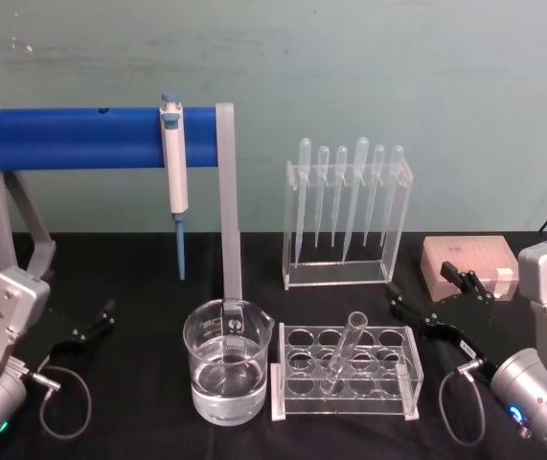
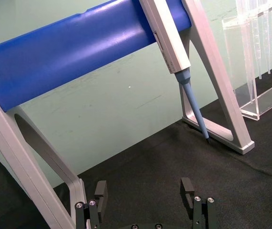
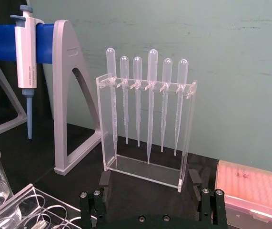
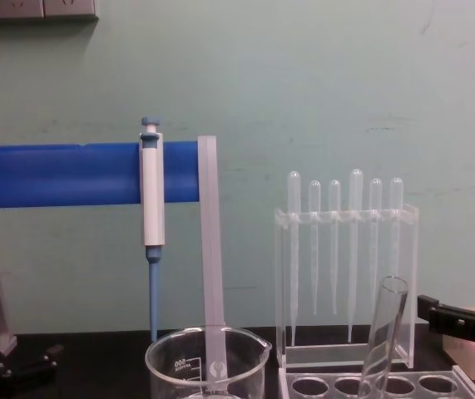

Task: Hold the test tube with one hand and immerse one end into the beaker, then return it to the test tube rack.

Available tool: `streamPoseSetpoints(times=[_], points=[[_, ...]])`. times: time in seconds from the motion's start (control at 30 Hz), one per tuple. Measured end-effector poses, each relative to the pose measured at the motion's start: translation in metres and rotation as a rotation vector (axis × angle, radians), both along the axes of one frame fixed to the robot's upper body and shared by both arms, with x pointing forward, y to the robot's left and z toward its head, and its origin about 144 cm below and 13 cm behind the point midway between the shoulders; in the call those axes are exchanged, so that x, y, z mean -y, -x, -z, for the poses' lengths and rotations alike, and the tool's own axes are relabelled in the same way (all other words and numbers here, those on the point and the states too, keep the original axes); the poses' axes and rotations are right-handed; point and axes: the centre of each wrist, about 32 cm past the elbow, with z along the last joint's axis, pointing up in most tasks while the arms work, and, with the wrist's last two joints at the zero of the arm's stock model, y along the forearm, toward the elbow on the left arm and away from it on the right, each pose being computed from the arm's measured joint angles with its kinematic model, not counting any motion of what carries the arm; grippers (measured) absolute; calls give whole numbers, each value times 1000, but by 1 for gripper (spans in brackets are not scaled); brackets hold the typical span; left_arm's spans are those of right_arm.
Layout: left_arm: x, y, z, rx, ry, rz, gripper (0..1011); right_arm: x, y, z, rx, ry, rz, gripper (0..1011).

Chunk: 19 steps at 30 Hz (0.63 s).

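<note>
The test tube (image 1: 346,347) leans in a clear acrylic rack (image 1: 409,395) at the table's front centre, its open rim up; the chest view shows its upper part (image 4: 384,332). The beaker (image 1: 227,372), holding some clear liquid, stands just left of the rack and also appears at the bottom of the chest view (image 4: 208,359). My right gripper (image 1: 424,286) hovers open and empty to the right of the rack, apart from the tube; its wrist view shows the fingers spread (image 3: 149,181). My left gripper (image 1: 96,321) rests open and empty at the front left (image 2: 144,191).
A blue-barred grey stand (image 1: 81,137) holds a white-and-blue micropipette (image 1: 174,172) at the back left. A clear holder with several plastic pipettes (image 1: 347,216) stands behind the tube rack. A pink tip box (image 1: 467,264) sits at the right, behind my right gripper.
</note>
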Motion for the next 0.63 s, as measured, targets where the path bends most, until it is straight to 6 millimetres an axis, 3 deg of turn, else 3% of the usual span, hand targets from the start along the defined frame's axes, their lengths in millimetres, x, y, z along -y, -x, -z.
streamPoseSetpoints(times=[0.63], points=[[0, 0, 0, 0, 0, 0, 1000, 0, 0, 0, 2, -4, -1, 1002]])
